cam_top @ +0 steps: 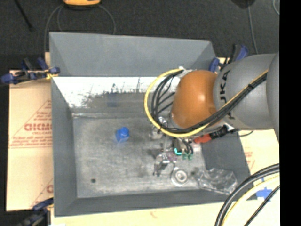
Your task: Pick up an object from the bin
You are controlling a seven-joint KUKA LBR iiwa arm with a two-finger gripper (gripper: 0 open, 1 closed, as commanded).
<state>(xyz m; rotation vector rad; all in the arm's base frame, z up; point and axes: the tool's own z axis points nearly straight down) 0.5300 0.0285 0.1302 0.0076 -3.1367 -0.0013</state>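
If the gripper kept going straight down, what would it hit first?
Probably the bin's bare grey floor: the gripper points down just left of a small silver ring. Depth is unclear, so it might clip the ring.

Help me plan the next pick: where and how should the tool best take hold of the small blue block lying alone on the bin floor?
Probably across two opposite sides of the blue block, coming straight down from above. It is small and chunky and sits apart on the bare floor of the bin, away from the walls, so its sides seem free. Its exact shape is hard to tell.
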